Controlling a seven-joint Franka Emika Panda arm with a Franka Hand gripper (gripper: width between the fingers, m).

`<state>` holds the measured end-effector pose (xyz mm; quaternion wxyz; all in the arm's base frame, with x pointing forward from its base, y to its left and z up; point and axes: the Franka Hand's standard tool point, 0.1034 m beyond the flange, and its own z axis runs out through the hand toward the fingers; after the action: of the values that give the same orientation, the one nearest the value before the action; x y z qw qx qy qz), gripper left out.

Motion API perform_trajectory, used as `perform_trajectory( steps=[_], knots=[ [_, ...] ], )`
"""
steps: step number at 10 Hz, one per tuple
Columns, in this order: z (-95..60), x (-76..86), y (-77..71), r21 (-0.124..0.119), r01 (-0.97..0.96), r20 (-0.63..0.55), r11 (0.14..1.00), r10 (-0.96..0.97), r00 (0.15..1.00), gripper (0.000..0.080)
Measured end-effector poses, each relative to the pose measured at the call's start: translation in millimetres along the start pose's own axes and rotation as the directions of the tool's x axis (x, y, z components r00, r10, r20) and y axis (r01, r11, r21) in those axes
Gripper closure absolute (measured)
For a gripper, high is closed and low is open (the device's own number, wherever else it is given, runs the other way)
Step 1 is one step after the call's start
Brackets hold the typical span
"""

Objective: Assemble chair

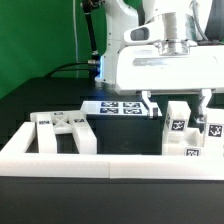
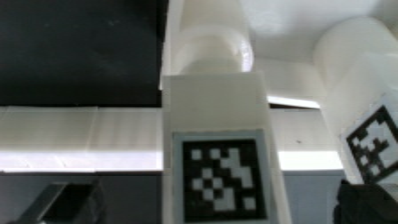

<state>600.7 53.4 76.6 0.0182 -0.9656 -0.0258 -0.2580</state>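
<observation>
My gripper (image 1: 177, 101) hangs at the exterior view's right, open, its two fingers wide apart on either side of an upright white square post (image 1: 178, 117) with a tag on it. The fingers do not touch the post. In the wrist view that post (image 2: 217, 120) fills the middle, tag facing the camera, and a dark finger (image 2: 63, 205) shows well off to one side of it. Two more tagged white chair parts (image 1: 213, 127) (image 1: 193, 152) stand close beside it. A white frame piece (image 1: 60, 131) lies at the exterior view's left.
The long white rail (image 1: 110, 160) borders the workspace in front and turns up at the exterior view's left. The marker board (image 1: 120, 106) lies flat behind the parts. A second white part (image 2: 365, 110) stands right beside the post in the wrist view.
</observation>
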Motion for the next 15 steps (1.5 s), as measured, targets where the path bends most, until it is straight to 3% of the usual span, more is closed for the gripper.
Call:
perform_trajectory(
  steps=[4,7,8,9,10,13,15],
  knots=[
    [-14.4,15.2,5.0,0.009,0.0,0.03,1.0,0.0,1.0,0.015],
    [-13.5,13.0,3.7,0.017,-0.001,0.057,1.0,0.0,0.998,0.015],
    [-8.4,6.1,1.9,0.027,-0.005,0.1,1.0,0.002,0.995,0.015],
    [-5.8,3.0,-3.4,0.055,-0.014,0.198,0.998,0.003,0.98,0.015],
    [-6.0,9.5,-4.3,0.066,-0.018,0.229,0.998,0.002,0.974,0.015],
    [-7.6,6.0,-8.9,0.12,-0.044,0.431,0.992,-0.012,0.902,0.015],
    [-6.2,11.7,-4.8,0.122,-0.048,0.441,0.991,-0.011,0.898,0.015]
  ],
)
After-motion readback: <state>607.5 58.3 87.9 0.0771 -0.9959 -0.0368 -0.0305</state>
